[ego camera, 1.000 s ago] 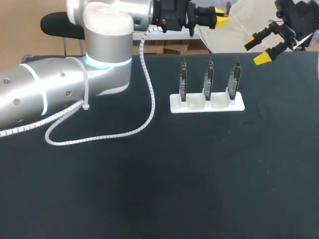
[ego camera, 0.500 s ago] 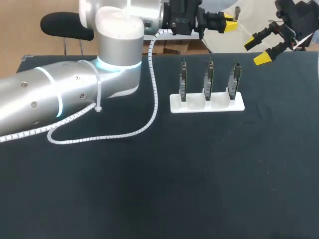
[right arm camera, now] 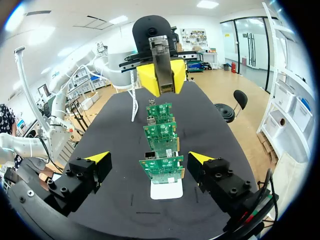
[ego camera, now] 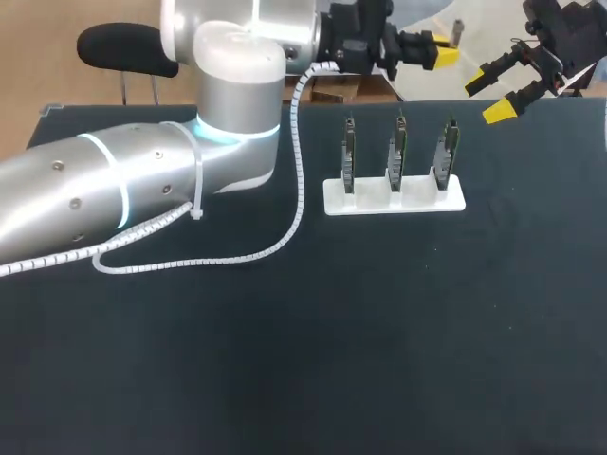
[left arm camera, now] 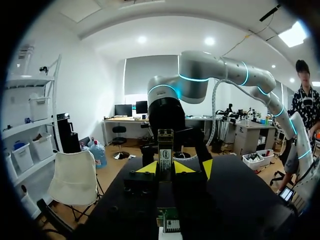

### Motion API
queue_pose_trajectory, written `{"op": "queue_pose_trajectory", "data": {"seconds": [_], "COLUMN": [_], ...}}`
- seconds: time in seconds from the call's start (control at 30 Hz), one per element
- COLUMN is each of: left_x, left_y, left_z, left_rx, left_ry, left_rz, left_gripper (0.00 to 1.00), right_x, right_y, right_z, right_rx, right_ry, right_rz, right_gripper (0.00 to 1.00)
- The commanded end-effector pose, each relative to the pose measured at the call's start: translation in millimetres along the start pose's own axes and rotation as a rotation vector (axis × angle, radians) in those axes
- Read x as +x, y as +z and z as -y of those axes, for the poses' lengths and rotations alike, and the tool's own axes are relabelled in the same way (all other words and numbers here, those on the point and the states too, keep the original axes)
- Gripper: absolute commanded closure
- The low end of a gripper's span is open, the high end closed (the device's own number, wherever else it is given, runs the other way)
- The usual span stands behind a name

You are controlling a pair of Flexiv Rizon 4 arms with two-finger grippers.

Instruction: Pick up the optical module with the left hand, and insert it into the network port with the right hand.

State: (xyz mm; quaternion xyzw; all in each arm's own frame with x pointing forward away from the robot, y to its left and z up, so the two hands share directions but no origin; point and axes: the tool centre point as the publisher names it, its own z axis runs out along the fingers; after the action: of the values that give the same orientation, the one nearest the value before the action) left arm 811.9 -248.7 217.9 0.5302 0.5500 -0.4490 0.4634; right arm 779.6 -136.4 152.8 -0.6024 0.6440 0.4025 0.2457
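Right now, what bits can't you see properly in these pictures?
- Head view: the network ports on the three boards are too small to see.
- Left wrist view: the left gripper covers the rack; only one board's top pokes out.
- Right wrist view: the front board hides the lower parts of the two behind it.
- Head view: the right arm is cut off by the edge just past the right gripper.

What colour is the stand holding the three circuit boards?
The stand is white, clearest in the head view.
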Motion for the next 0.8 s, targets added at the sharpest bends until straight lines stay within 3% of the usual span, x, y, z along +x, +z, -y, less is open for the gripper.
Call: {"op": "queue_pose_trajectory", "data": {"seconds": [0.03,0.43,0.8], "left_x": [1.6,23.6,27.7], "left_y": [-1.4,4.3,5.8], "left_z": [9.0,17.1,19.5], "left_rx": [-0.009,0.009,-0.050], "left_ry": [-0.004,-0.039,-0.059], "left_rz": [-0.009,-0.026,0.000], "left_gripper": [1.00,1.00,1.00], "right_x": [0.5,0.5,0.5], "right_y": [1.0,1.0,1.0], "right_z": [-3.3,-3.3,-3.3], "right_rx": [0.008,0.008,0.008], "right_ry": [-0.002,-0.002,-0.002], "right_rz": [0.000,0.000,0.000], "right_gripper": [0.00,0.00,0.00]}}
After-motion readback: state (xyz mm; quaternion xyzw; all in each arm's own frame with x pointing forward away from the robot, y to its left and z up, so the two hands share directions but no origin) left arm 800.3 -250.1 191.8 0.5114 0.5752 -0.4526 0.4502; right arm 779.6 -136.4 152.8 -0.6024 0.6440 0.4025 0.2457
